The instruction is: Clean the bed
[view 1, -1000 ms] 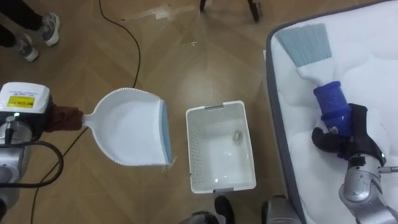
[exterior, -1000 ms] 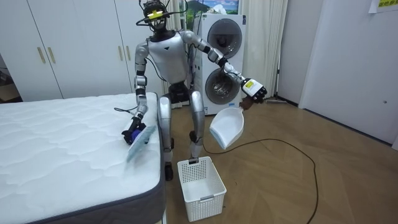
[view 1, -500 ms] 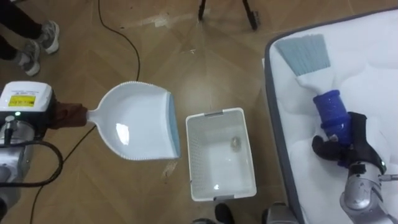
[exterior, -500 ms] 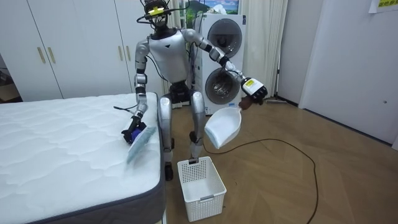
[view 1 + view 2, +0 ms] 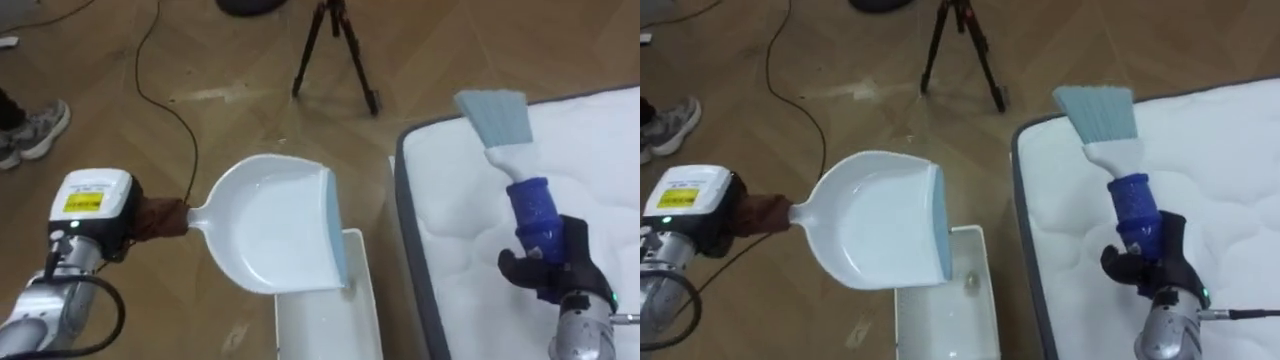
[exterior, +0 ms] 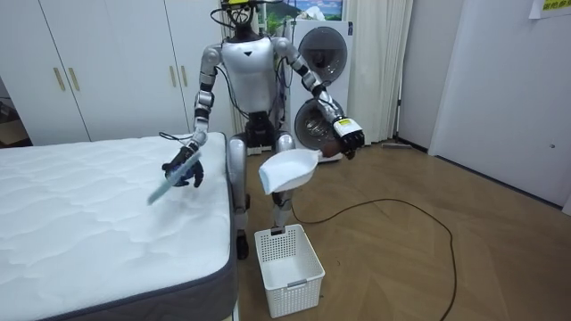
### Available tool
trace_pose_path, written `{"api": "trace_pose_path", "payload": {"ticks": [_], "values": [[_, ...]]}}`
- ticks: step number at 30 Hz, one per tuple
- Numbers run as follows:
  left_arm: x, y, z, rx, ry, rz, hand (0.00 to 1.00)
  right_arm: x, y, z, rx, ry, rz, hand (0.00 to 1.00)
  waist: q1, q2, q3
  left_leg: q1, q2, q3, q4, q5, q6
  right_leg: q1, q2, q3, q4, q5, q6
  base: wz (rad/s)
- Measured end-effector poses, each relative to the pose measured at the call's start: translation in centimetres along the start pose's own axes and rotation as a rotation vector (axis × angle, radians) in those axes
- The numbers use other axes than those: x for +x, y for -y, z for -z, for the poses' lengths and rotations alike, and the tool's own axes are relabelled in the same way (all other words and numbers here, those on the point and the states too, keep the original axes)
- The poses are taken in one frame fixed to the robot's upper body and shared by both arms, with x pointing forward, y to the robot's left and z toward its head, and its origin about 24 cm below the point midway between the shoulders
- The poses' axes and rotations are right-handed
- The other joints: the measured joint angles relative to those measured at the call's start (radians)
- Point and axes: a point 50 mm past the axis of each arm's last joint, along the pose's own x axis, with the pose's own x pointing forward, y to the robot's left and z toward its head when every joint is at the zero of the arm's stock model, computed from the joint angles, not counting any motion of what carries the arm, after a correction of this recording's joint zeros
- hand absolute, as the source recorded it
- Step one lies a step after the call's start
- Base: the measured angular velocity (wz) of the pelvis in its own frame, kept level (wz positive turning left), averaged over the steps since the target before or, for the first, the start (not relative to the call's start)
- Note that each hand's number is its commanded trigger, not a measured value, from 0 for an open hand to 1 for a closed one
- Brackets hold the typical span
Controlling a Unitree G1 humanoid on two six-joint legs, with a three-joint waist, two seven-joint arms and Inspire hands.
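Right hand (image 5: 548,268) — fingers wrapped round the grip of a blue-handled plastic hand brush (image 5: 528,205). Its pale blue bristles point away from the robot, raised above the white quilted bed (image 5: 610,150) near its side edge.

Left hand (image 5: 150,218) — fingers closed on the handle of a white plastic dustpan (image 5: 270,235), held over a white slatted basket (image 5: 325,325) on the wooden floor (image 5: 250,120) just beside the bed. The robot stands at the bed's corner.

Dustpan (image 5: 272,235) — smooth white plastic, glossy. Brush (image 5: 530,205) handle blue plastic. Mattress (image 5: 610,150) quilted matt cloth. Basket (image 6: 287,259) white plastic lattice. Floor (image 5: 240,50) — wood parquet, slight sheen.
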Motion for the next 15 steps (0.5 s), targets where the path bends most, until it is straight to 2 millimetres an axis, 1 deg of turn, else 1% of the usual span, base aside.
{"api": "trace_pose_path", "payload": {"ticks": [2, 3, 4, 5, 6, 7, 8, 9, 10, 11, 12, 13, 14, 15], "values": [[-0.6, 0.5, -0.4, -0.024, 0.003, 0.012, 1.00, -0.9, 0.4, 0.3, -0.007, 0.011, -0.003, 0.00, 0.000, -0.002, -0.0013, 0.033, 0.001, 0.019, -0.012, -0.004, 0.002, 0.018, 0.000, -0.002, -0.006, 0.008, 0.003, -0.46], [-0.9, 0.9, -0.7, -0.051, -0.003, 0.023, 1.00, -1.3, 0.5, 0.5, -0.007, 0.009, -0.002, 0.00, 0.010, -0.003, -0.0018, 0.062, 0.008, 0.058, -0.026, -0.011, 0.003, 0.025, 0.000, -0.003, -0.004, 0.013, 0.002, -0.91], [-1.3, 1.3, -0.6, -0.084, -0.017, 0.031, 1.00, -1.4, 0.4, 0.6, -0.007, 0.007, -0.007, 0.00, 0.025, -0.005, -0.0016, 0.089, 0.017, 0.103, -0.034, -0.016, 0.001, 0.025, 0.002, -0.014, -0.004, 0.027, -0.001, -1.06], [-1.4, 1.5, -0.5, -0.101, -0.027, 0.035, 1.00, -1.4, 0.3, 0.6, -0.005, 0.005, -0.009, 0.00, 0.029, -0.005, -0.0016, 0.098, 0.020, 0.121, -0.034, -0.019, 0.001, 0.025, 0.003, -0.022, -0.005, 0.035, -0.005, -1.12], [-1.5, 1.6, -0.4, -0.128, -0.043, 0.035, 1.00, -1.5, 0.1, 0.6, 0.000, 0.000, -0.011, 0.00, 0.029, -0.006, -0.0010, 0.110, 0.020, 0.140, -0.033, -0.026, 0.001, 0.023, 0.003, -0.040, -0.005, 0.047, -0.009, -0.85], [-1.5, 1.5, -0.3, -0.150, -0.058, 0.024, 1.00, -1.6, 0.1, 0.7, -0.004, -0.007, -0.012, 0.00, 0.024, -0.010, 0.0000, 0.117, 0.023, 0.164, -0.036, -0.027, 0.003, 0.020, 0.004, -0.041, -0.011, 0.061, -0.009, -0.76], [-1.5, 1.4, -0.3, -0.158, -0.063, 0.020, 1.00, -1.6, 0.1, 0.8, -0.005, -0.012, -0.013, 0.00, 0.024, -0.014, -0.0006, 0.122, 0.024, 0.178, -0.041, -0.027, 0.004, 0.017, 0.006, -0.040, -0.017, 0.070, -0.009, -0.87], [-1.5, 1.3, -0.2, -0.175, -0.075, 0.010, 1.00, -1.5, 0.1, 0.8, -0.005, -0.019, -0.014, 0.00, 0.029, -0.019, -0.0051, 0.125, 0.036, 0.223, -0.055, -0.023, 0.008, 0.005, 0.013, -0.044, -0.044, 0.105, -0.010, -1.12], [-1.5, 1.1, 0.0, -0.188, -0.088, -0.002, 1.00, -1.4, 0.0, 0.6, 0.000, -0.020, -0.016, 0.00, 0.040, -0.018, -0.0100, 0.126, 0.062, 0.289, -0.079, -0.015, 0.014, 0.013, 0.020, -0.088, -0.099, 0.162, -0.018, -1.24], [-1.6, 1.0, 0.2, -0.193, -0.097, -0.009, 1.00, -1.3, -0.1, 0.3, 0.006, -0.015, -0.020, 0.00, 0.059, -0.018, -0.0099, 0.125, 0.071, 0.323, -0.091, -0.010, 0.016, 0.012, 0.018, -0.132, -0.106, 0.177, -0.030, -1.36], [-1.9, 1.2, 0.5, -0.200, -0.115, -0.007, 1.00, -1.4, -0.3, 0.2, 0.011, -0.013, -0.024, 0.00, 0.071, -0.025, -0.0112, 0.148, 0.078, 0.385, -0.115, -0.003, 0.015, 0.016, -0.007, -0.224, -0.018, 0.133, -0.035, -1.31], [-2.3, 1.3, 0.6, -0.218, -0.128, -0.003, 1.00, -1.3, -0.1, 0.0, 0.014, -0.006, -0.016, 0.00, 0.078, -0.029, -0.0120, 0.169, 0.076, 0.436, -0.134, 0.000, 0.016, 0.039, -0.045, -0.291, 0.083, 0.071, -0.028, -1.28], [-2.3, 1.4, 0.5, -0.222, -0.129, -0.002, 1.00, -1.2, 0.0, -0.1, 0.017, -0.002, -0.007, 0.00, 0.083, -0.031, -0.0113, 0.176, 0.074, 0.459, -0.137, 0.000, 0.016, 0.054, -0.071, -0.317, 0.123, 0.048, -0.026, -1.15], [-2.3, 1.4, 0.5, -0.241, -0.138, -0.001, 1.00, -1.1, 0.2, -0.4, 0.026, 0.009, 0.008, 0.00, 0.091, -0.037, -0.0079, 0.187, 0.073, 0.502, -0.137, -0.001, 0.017, 0.093, -0.122, -0.355, 0.174, 0.022, -0.015, -1.15]]}}
